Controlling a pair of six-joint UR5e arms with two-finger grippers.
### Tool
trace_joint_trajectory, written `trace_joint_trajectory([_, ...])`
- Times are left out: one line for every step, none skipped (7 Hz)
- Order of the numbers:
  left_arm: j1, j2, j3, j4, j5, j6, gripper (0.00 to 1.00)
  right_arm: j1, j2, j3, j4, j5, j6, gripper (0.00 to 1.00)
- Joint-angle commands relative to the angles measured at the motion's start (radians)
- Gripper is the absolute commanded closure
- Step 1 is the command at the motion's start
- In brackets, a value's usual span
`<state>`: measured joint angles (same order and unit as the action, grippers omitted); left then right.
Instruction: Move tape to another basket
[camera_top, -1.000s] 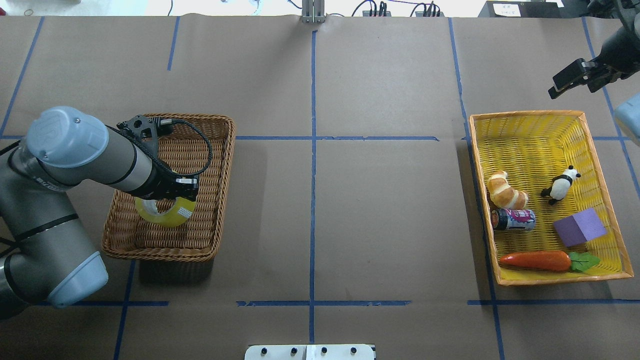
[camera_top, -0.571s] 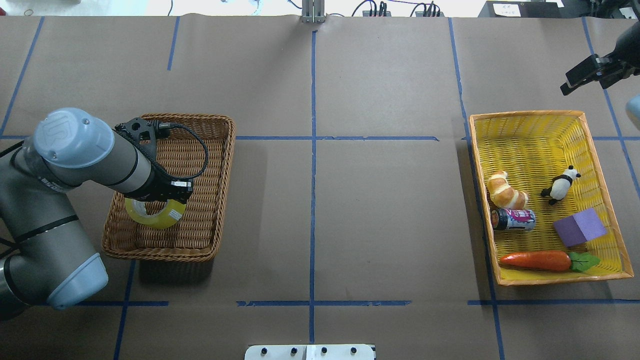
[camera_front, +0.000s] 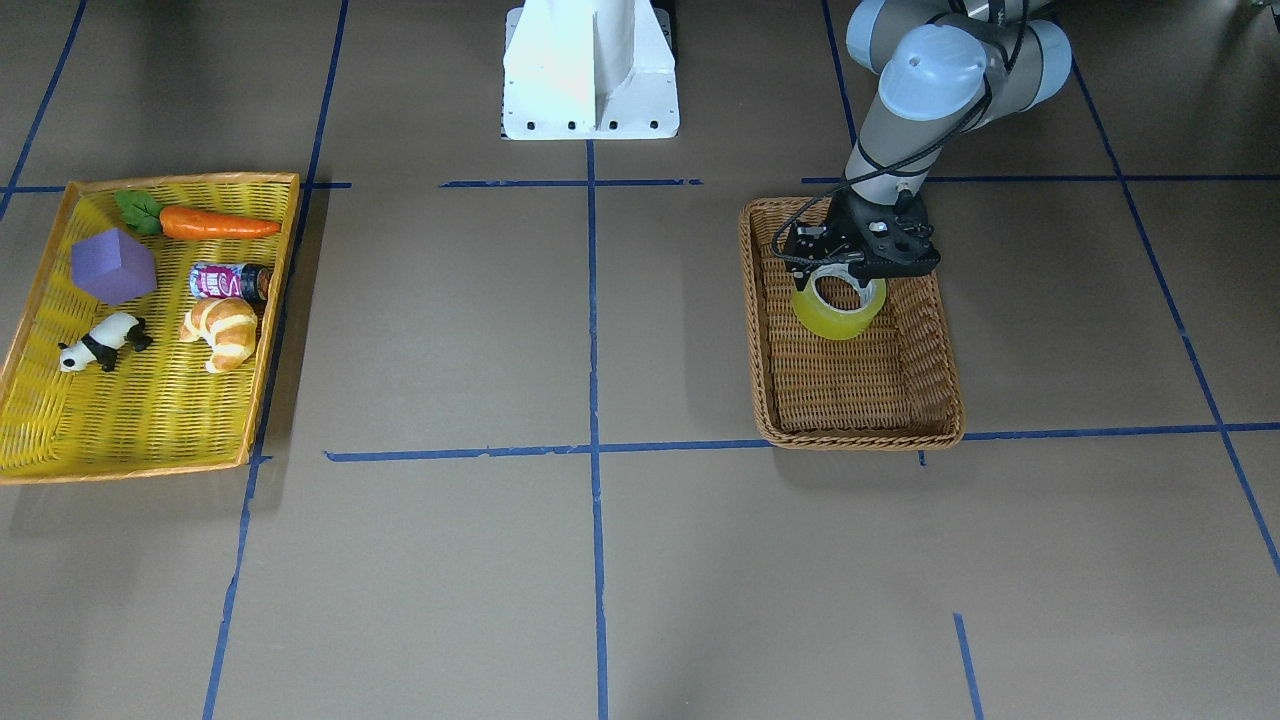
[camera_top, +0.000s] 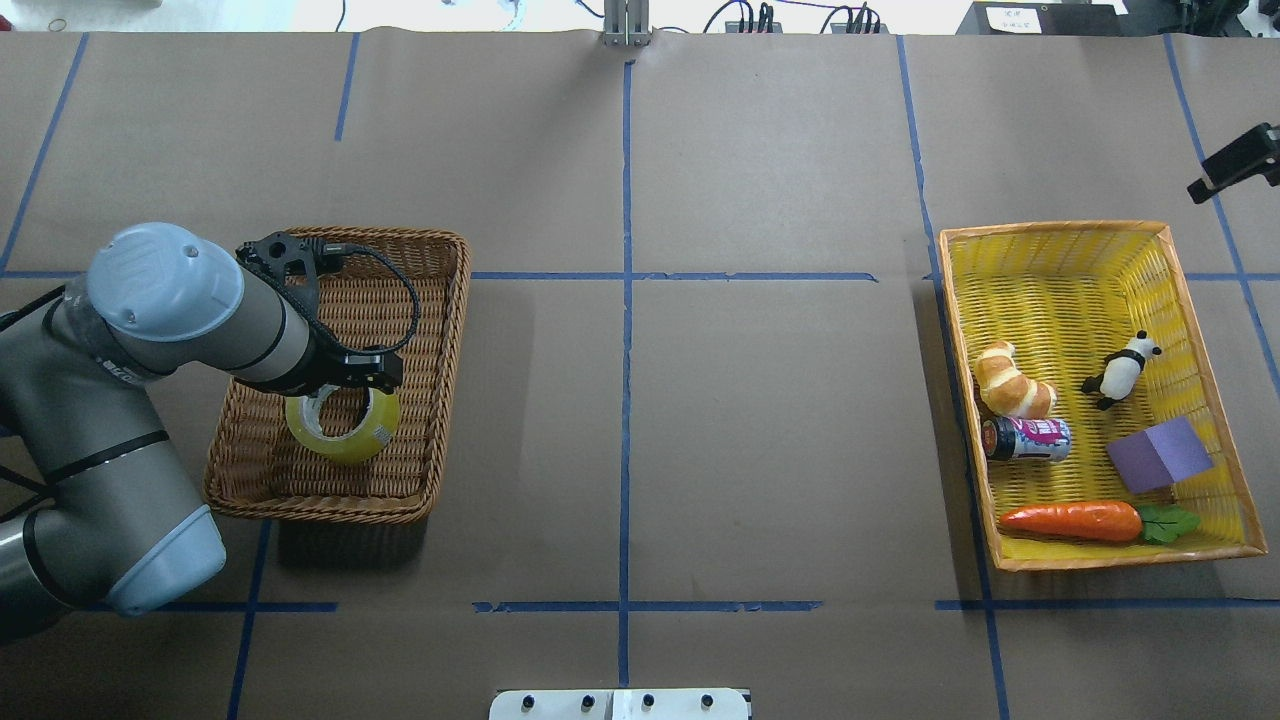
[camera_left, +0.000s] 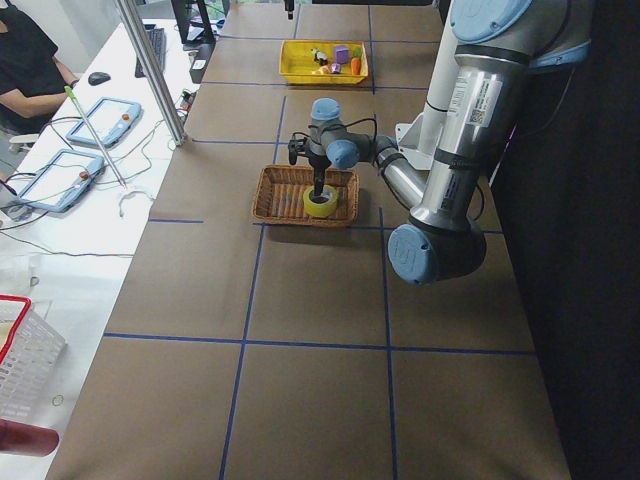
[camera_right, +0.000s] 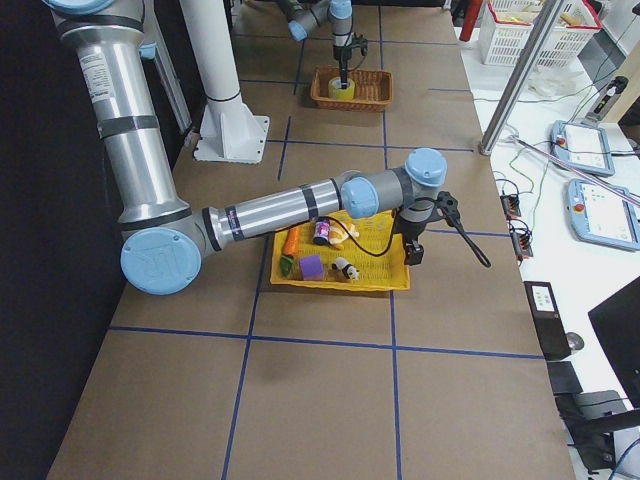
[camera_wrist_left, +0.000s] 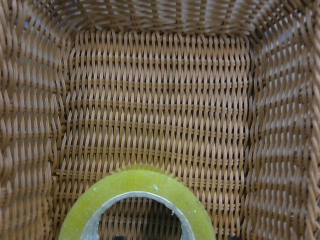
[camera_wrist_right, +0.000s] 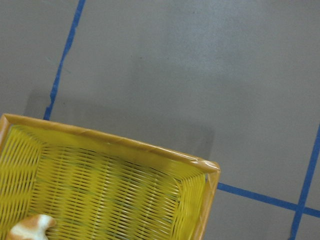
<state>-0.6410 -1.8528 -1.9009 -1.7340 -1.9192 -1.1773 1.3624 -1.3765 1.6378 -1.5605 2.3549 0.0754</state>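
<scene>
Most of your move is looking done: your left gripper (camera_top: 345, 392) is releasing the tape (camera_top: 347, 449) inside the wicker basket (camera_top: 455, 310).

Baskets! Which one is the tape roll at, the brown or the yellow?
The brown wicker basket: the left gripper is releasing the tape in it. The yellow basket holds toys, no tape.

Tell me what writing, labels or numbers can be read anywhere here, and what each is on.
Nothing reads clearly.
Can: pink and purple label, lettering too blurred.
Left arm: printed strip, too small to read.
White sheet beyond the table's far edge: marks too small.
</scene>
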Motion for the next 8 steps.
trace_joint_trajectory([-0.119, 0.000, -0.017, 0.016, -0.111, 0.109, 0.00, 0.053, -0.112, -0.004, 0.005, -0.008, -0.171, 0.00])
trace_joint_trajectory([-0.225, 0.003, -0.017, 0.058, -0.217, 0.208, 0.00, 0.101, -0.166, -0.012, 0.007, -0.003, -0.207, 0.00])
trace_joint_trajectory([-0.324, 0.016, -0.012, 0.103, -0.271, 0.360, 0.00, 0.130, -0.196, -0.013, 0.007, -0.002, -0.204, 0.00])
trace_joint_trajectory([-0.397, 0.064, -0.009, 0.146, -0.288, 0.505, 0.00, 0.130, -0.191, -0.009, 0.008, -0.003, -0.201, 0.00])
trace_joint_trajectory([-0.495, 0.113, -0.001, 0.168, -0.297, 0.644, 0.00, 0.132, -0.202, -0.004, 0.008, -0.003, -0.203, 0.00])
trace_joint_trajectory([-0.575, 0.153, 0.015, 0.186, -0.376, 0.762, 0.00, 0.132, -0.204, -0.012, 0.007, -0.005, -0.198, 0.00])
trace_joint_trajectory([-0.695, 0.197, 0.072, 0.182, -0.464, 0.901, 0.00, 0.147, -0.202, -0.015, 0.005, -0.005, -0.197, 0.00])
trace_joint_trajectory([-0.779, 0.223, 0.130, 0.183, -0.489, 1.032, 0.00, 0.168, -0.210, -0.019, 0.004, 0.001, -0.192, 0.00])
